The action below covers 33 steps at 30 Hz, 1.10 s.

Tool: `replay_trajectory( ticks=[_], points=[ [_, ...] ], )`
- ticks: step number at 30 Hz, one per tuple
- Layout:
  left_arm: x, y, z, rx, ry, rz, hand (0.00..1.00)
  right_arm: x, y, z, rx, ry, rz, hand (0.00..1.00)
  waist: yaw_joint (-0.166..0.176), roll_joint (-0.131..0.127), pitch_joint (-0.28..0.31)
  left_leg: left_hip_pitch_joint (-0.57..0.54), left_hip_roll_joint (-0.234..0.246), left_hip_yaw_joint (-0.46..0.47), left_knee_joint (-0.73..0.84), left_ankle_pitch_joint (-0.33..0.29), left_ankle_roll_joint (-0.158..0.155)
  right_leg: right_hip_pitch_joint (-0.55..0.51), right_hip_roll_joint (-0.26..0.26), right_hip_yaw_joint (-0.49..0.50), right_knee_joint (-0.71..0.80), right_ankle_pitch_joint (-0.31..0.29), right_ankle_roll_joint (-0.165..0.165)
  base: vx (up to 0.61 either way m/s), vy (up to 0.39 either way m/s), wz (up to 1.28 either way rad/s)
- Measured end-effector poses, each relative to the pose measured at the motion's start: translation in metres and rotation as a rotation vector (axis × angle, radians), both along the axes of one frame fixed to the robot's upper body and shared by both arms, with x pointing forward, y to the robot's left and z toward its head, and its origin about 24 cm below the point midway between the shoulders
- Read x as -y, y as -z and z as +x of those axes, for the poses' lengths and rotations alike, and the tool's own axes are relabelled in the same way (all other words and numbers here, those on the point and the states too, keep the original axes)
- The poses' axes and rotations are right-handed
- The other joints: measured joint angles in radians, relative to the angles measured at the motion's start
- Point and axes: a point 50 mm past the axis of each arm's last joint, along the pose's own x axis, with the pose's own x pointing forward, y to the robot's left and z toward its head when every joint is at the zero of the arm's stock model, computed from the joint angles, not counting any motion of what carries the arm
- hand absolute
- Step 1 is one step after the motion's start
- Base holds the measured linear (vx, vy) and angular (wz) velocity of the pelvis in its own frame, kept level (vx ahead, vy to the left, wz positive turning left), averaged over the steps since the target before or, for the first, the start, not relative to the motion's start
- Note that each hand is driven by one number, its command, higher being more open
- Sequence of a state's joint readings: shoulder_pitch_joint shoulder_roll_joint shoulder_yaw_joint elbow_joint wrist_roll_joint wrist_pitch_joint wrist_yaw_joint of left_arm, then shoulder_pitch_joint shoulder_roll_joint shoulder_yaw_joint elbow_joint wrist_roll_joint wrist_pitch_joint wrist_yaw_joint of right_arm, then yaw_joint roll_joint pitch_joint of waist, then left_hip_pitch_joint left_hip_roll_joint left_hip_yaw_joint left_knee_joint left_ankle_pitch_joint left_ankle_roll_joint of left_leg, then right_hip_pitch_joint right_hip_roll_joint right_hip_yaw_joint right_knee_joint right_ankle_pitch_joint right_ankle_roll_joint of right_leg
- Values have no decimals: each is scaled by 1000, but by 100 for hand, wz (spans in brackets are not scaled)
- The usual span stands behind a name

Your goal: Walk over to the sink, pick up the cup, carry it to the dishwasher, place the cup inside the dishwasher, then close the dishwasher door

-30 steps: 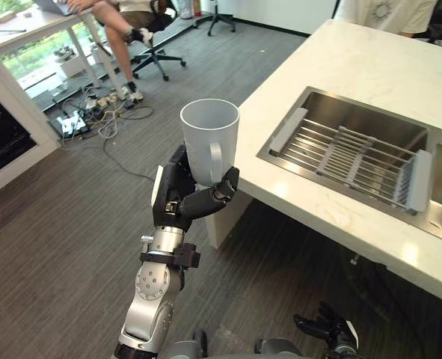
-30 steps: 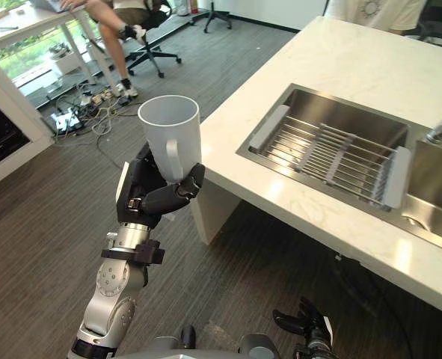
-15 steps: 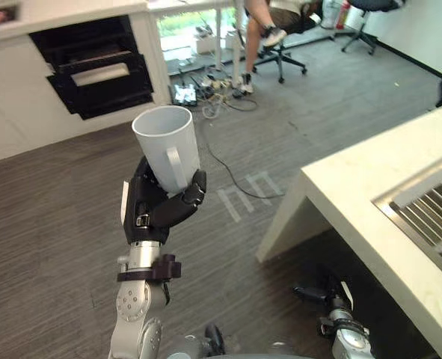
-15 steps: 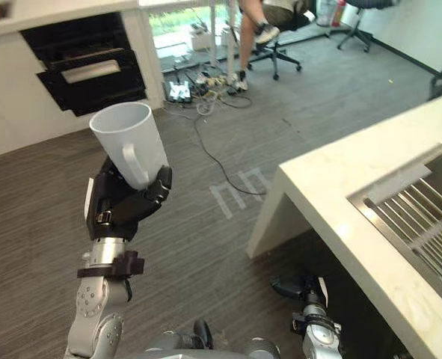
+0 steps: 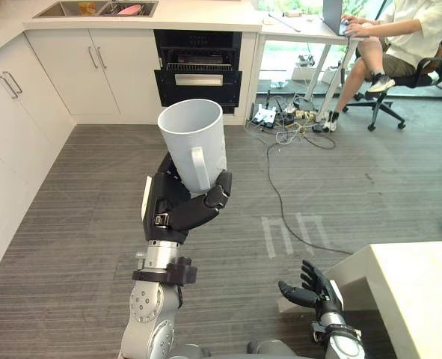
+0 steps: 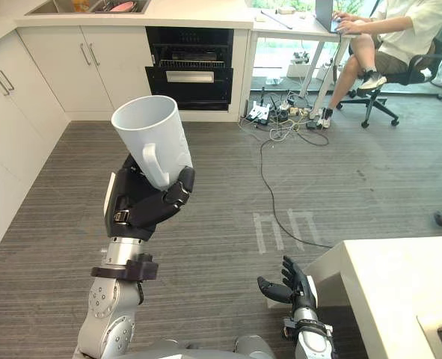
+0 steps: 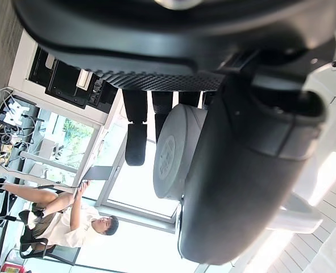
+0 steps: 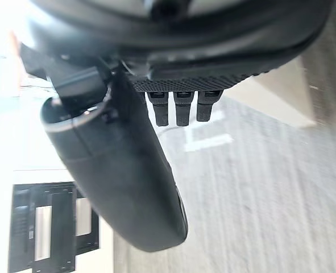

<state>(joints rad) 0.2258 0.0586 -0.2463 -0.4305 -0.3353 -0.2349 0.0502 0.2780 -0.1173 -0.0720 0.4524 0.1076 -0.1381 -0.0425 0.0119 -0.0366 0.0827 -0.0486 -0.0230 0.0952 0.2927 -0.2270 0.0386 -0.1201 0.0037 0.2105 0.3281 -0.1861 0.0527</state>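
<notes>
One white cup [image 5: 194, 138], mouth up, is clasped by the left hand [image 5: 177, 209]; the right hand [image 5: 319, 295] hangs slack-fingered

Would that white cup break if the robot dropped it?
Possibly: the cup looks stiff and smooth, like ceramic or hard plastic, held above the floor. It looks empty, so probably light. The left hand curls round its base, so slipping seems unlikely.

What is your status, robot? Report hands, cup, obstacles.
Left hand shut on cup, mouth up. Right hand open, low. Dishwasher ahead; cables and seated person to its right.
</notes>
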Motion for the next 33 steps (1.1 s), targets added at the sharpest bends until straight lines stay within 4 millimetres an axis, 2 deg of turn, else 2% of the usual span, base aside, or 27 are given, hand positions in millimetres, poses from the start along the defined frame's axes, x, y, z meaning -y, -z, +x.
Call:
replay_trajectory(
  ticks=[2,3,9,13,16,19,21,23,24,25,26,27,28,30,33],
  points=[
    [0,3,-1,-14,4,6,30,-1,4,-5,-28,-17,-16,90,0,2,-8,8,0,0,-16,6,-6,8,0,2,-17,5,-1,23,-13,-2],
    [-13,27,-8,-126,-32,62,30,-11,33,-42,-229,-91,-30,90,-12,9,-18,43,11,-3,-137,105,-16,46,10,5,-147,114,-16,0,0,0],
    [-13,28,-8,-128,-35,62,30,-11,33,-43,-232,-89,-30,90,-16,8,-18,52,14,11,-141,105,-16,47,14,19,-147,114,-16,0,-1,-7],
    [-11,38,-4,-173,-27,67,30,-8,33,-44,-231,-66,-28,90,-40,8,-18,71,19,27,-149,105,-17,60,16,22,-148,115,-16,-1,-7,-7],
    [-10,54,-1,-247,-19,84,30,-2,35,-50,-246,-9,-7,90,-56,8,-18,85,21,25,-152,105,-22,75,16,15,-151,115,-16,-3,-9,2],
    [-9,65,3,-304,-18,113,30,4,41,-63,-295,51,16,90,-56,5,-17,83,19,-5,-157,106,-32,88,11,-13,-153,114,-19,-33,-41,30],
    [-11,68,4,-324,-28,119,30,6,44,-69,-319,87,32,90,-56,1,-12,58,9,-61,-150,108,-43,91,-5,-70,-153,111,-22,-38,-53,70],
    [-12,66,6,-318,-35,120,30,8,45,-70,-320,109,42,90,-55,-1,-6,23,13,-69,-122,108,-46,91,-22,-131,-154,108,-23,-55,-38,103],
    [-15,65,8,-310,-47,119,30,9,45,-69,-321,117,44,90,-55,-3,-1,-14,35,-28,-90,98,-53,91,-38,-185,-154,104,-22,-82,-38,144],
    [-19,62,10,-302,-71,116,30,10,46,-66,-317,126,47,90,-51,-5,12,-39,77,67,-59,94,-58,94,-52,-236,-153,100,-21,-87,-32,132],
    [-21,61,12,-297,-86,114,30,10,45,-63,-311,129,47,90,-52,-4,20,-48,99,116,-43,93,-57,98,-59,-261,-152,95,-18,-104,20,134],
    [-27,59,14,-289,-117,113,30,12,44,-54,-291,134,43,90,-53,-2,39,-63,147,223,-10,94,-56,102,-80,-306,-140,79,-6,-93,56,103],
    [-29,59,14,-288,-122,114,30,12,43,-51,-283,136,41,90,-51,-2,47,-66,151,243,1,91,-53,100,-90,-321,-130,66,1,-115,116,92],
    [-38,60,12,-296,-156,125,30,12,42,-40,-264,129,41,90,-19,-1,49,-77,121,233,17,74,-31,100,-123,-334,-117,37,22,-41,157,36],
    [-42,59,12,-292,-164,140,30,12,39,-29,-238,121,39,90,-14,-4,50,-107,84,220,56,39,-6,79,-168,-347,-77,9,51,62,199,25]
  ],
)
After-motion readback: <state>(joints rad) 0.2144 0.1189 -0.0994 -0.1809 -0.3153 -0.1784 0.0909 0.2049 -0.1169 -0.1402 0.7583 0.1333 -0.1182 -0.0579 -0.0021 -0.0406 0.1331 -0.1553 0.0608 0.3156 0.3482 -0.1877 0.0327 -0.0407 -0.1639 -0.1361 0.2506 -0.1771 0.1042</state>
